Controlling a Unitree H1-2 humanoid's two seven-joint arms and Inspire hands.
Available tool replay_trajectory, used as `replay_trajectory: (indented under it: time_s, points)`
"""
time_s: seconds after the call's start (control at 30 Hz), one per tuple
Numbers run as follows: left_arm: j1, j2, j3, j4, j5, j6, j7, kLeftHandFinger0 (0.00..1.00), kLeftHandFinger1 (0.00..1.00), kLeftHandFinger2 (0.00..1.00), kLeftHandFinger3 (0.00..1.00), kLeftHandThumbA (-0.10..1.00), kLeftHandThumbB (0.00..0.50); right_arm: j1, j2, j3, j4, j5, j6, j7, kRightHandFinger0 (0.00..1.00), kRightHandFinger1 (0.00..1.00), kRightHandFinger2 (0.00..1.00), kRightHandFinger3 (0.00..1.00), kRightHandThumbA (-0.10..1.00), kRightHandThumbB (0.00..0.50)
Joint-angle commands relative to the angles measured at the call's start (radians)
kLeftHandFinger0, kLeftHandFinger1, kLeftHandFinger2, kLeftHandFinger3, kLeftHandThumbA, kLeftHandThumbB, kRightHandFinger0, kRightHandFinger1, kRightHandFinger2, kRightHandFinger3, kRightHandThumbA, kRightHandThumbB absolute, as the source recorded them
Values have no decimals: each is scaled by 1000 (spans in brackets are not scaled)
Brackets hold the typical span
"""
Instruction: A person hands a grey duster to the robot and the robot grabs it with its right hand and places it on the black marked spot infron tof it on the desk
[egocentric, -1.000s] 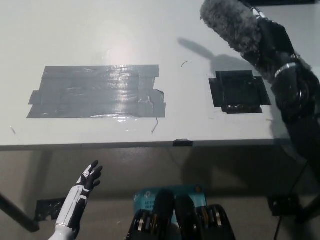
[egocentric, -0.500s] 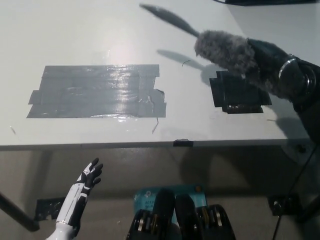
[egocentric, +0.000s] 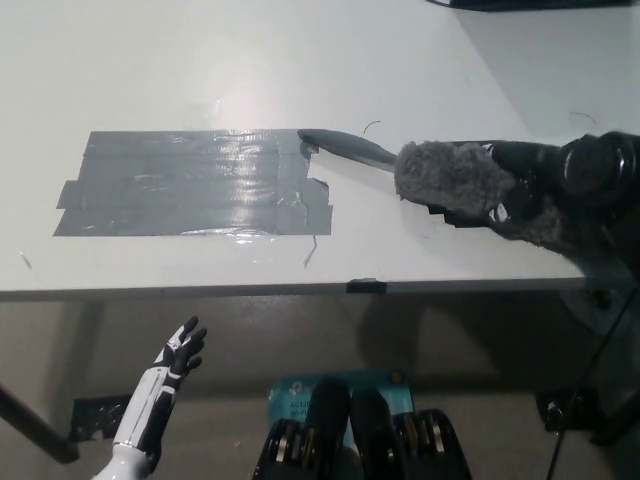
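Nearest, below the desk's front edge, the white left hand (egocentric: 175, 355) is seen resting idle with its fingers spread and nothing held. Just beyond, a wide patch of grey tape (egocentric: 190, 183) is laid across the white desk (egocentric: 200, 60), its surface catching the light. To the robot's right, the grey duster (egocentric: 445, 178) is at the black right hand (egocentric: 560, 190), whose fingers are around its fluffy head. The duster is roughly level, its slim handle (egocentric: 345, 147) pointed towards the tape patch, the tip at the patch's corner. The black marked spot (egocentric: 445, 215) is almost wholly covered by the duster's head, only a dark fringe being visible beneath it. The low, flat position is judged to suit a gentle release on that mark. Whether the duster is already touching the desk cannot be told. Nor can it be told whether release is under way.
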Motion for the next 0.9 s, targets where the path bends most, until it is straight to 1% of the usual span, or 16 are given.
replay_trajectory:
  time_s: [0.0, 0.1, 0.13, 0.17, 0.2, 0.23, 0.27, 0.33, 0.4, 0.47, 0.57, 0.6, 0.63, 0.73, 0.77, 0.87]
  points:
    - [-37, 27, -1, -30, -12, -10, -31, 1000, 1000, 1000, 1000, 1000, 177, -262, -164, -134, -143, 207, 104, 263, 1000, 1000, 1000, 1000, 672, 500]
    - [-36, 27, -2, -28, -16, -17, -34, 1000, 1000, 1000, 1000, 1000, 175, -263, -180, -234, -269, 269, 194, 229, 1000, 1000, 1000, 1000, 645, 500]
    - [-37, 28, -2, -22, -17, -24, -35, 1000, 1000, 1000, 1000, 1000, 175, -252, -183, -298, -376, 280, 200, 154, 1000, 1000, 1000, 1000, 712, 500]
    - [-40, 28, -2, -23, -17, -21, -35, 1000, 1000, 1000, 1000, 1000, 175, -250, -182, -321, -411, 271, 199, 114, 1000, 1000, 1000, 1000, 722, 500]
    - [-43, 29, -1, -24, -18, -18, -35, 1000, 1000, 1000, 1000, 1000, 177, -236, -185, -335, -487, 175, 152, -16, 1000, 1000, 1000, 1000, 875, 500]
    - [-45, 29, -1, -26, -17, -13, -35, 1000, 1000, 1000, 1000, 1000, 178, -227, -189, -352, -527, 137, 101, -89, 1000, 1000, 1000, 1000, 927, 500]
    - [-45, 28, -1, -26, -18, -12, -35, 1000, 1000, 1000, 1000, 1000, 177, -222, -192, -374, -574, 110, 71, -145, 1000, 1000, 1000, 1000, 1000, 472]
    - [-53, 29, -3, -26, -16, -6, -36, 1000, 1000, 1000, 1000, 1000, 178, -223, -189, -416, -637, 91, 48, -206, 1000, 1000, 1000, 1000, 1000, 487]
    - [-54, 30, -2, -29, -15, -1, -36, 1000, 1000, 1000, 1000, 1000, 181, -227, -182, -456, -700, 90, 43, -241, 1000, 1000, 1000, 1000, 1000, 463]
    - [-54, 29, -1, -27, -17, -4, -35, 1000, 1000, 1000, 1000, 1000, 186, -228, -175, -491, -752, 118, 17, -253, 1000, 1000, 1000, 1000, 1000, 471]
    - [-59, 30, -2, -23, -10, -13, -32, 1000, 1000, 1000, 1000, 1000, 179, -170, -166, -532, -919, 152, 73, -204, 1000, 1000, 1000, 1000, 1000, 497]
    - [-63, 29, -4, -23, -6, -12, -31, 1000, 1000, 1000, 1000, 1000, 171, -122, -157, -550, -1003, 175, 83, -190, 1000, 1000, 1000, 1000, 1000, 470]
    - [-65, 29, -5, -22, -4, -12, -31, 1000, 1000, 1000, 1000, 1000, 170, -86, -146, -561, -1066, 185, 99, -180, 1000, 1000, 1000, 1000, 1000, 467]
    - [-70, 29, -7, -16, -3, -16, -32, 1000, 1000, 1000, 1000, 1000, 167, 68, -80, -599, -1299, 242, 186, -153, 1000, 1000, 1000, 1000, 1000, 466]
    - [-64, 25, -12, -13, 1, -22, -32, 1000, 1000, 1000, 1000, 1000, 162, 186, -28, -604, -1402, 256, 167, -177, 1000, 1000, 1000, 1000, 1000, 444]
    - [-46, 16, -17, -4, 3, -38, -27, 1000, 1000, 1000, 1000, 1000, 161, 411, 76, -584, -1501, 313, 75, -231, 1000, 1000, 1000, 1000, 1000, 425]
